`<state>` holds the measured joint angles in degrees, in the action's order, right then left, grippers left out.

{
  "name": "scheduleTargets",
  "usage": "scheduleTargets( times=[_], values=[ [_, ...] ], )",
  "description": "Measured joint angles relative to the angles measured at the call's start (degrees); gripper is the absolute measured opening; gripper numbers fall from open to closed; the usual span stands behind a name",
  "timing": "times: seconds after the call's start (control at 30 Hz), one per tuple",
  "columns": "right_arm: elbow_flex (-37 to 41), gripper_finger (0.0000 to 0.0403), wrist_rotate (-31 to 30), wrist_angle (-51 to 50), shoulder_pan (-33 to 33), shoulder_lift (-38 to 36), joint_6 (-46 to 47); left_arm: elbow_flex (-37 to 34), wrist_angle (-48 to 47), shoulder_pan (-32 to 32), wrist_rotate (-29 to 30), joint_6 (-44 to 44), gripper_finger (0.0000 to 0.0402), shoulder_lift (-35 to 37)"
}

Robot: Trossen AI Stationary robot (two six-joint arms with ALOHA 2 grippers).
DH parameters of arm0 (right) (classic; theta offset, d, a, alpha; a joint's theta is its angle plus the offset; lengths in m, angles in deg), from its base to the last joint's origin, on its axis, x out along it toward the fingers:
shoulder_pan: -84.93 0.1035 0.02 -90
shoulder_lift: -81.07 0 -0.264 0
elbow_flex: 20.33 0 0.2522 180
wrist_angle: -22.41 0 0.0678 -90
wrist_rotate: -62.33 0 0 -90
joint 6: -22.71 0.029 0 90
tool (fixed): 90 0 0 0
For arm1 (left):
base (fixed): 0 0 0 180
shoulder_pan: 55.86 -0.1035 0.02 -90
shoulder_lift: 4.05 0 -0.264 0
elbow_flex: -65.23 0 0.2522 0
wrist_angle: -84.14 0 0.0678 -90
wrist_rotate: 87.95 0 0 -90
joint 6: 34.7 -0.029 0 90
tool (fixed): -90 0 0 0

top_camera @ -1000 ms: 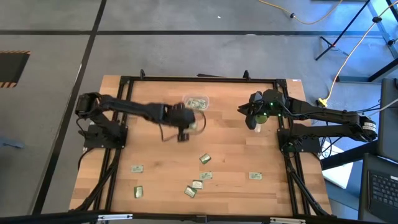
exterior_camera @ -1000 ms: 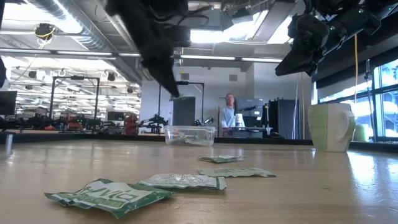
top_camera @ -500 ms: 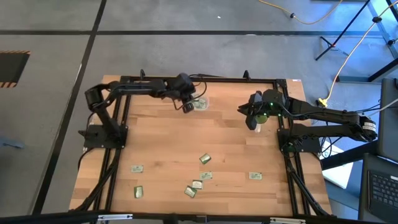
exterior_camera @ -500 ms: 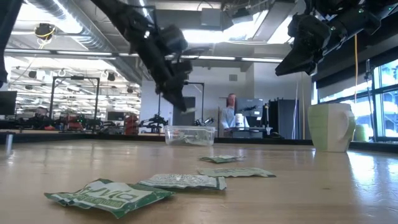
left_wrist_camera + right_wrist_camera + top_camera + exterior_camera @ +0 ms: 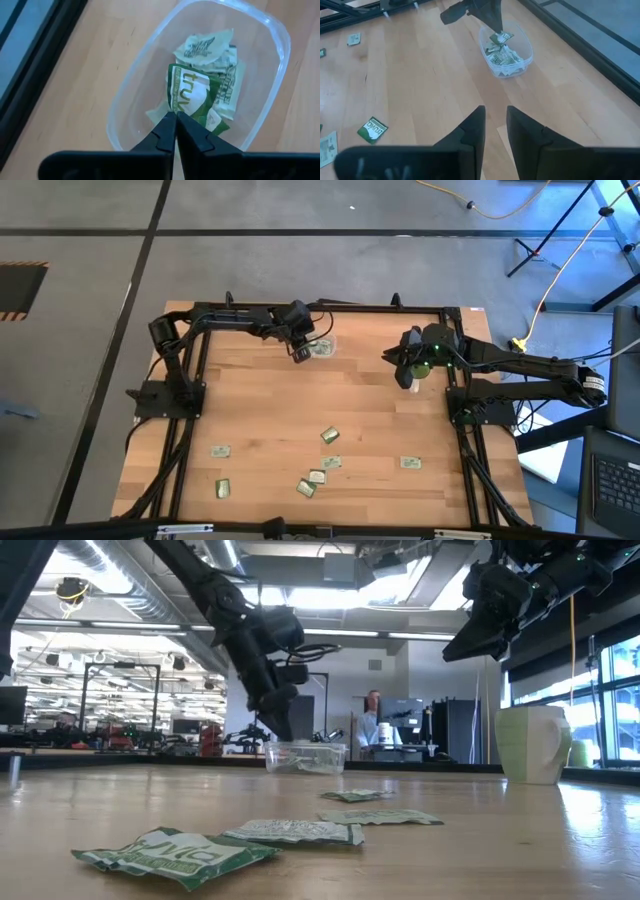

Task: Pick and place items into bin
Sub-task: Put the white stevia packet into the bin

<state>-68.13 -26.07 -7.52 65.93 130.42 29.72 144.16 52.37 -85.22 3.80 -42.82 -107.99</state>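
My left gripper [image 5: 300,353] is at the far side of the table, over the clear shallow bin [image 5: 319,346], shut on a green and white packet [image 5: 192,95]. In the low view its fingertips [image 5: 283,730] stand just above the bin's rim [image 5: 305,746]. A few other packets [image 5: 205,47] lie in the bin. My right gripper [image 5: 407,377] hovers open and high above the table's right side, empty. Several packets lie flat on the near half of the table, among them one [image 5: 329,436] near the middle. My left gripper pinches the green packet by one edge [image 5: 173,112] between its two fingertips. The fingers [image 5: 492,22] come from above, slanting down into the bin's mouth. The packet hangs below them inside the bin, over the packets lying there; whether it touches them I cannot tell.
A pale green cup [image 5: 531,744] stands on the table's right side near the right gripper. Loose packets [image 5: 220,451] [image 5: 410,463] [image 5: 312,482] are scattered along the near part. A black frame [image 5: 300,307] borders the table. A person [image 5: 373,720] stands in the room behind.
My left gripper, still shut on the packet, swung from above the table's middle toward the far edge, reached the bin and lowered until its tips stand just over the rim. The packet travelled with it. The right arm kept still.
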Motion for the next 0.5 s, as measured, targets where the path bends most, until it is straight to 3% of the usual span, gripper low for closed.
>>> scheduleTargets(
  times=[0.5],
  values=[
    [0.0,0.0083,0.01,0.0,0.02,-0.02,0.2,4.69,-3.2,1.82,3.49,-1.77,0.0088,2.12]
  ],
)
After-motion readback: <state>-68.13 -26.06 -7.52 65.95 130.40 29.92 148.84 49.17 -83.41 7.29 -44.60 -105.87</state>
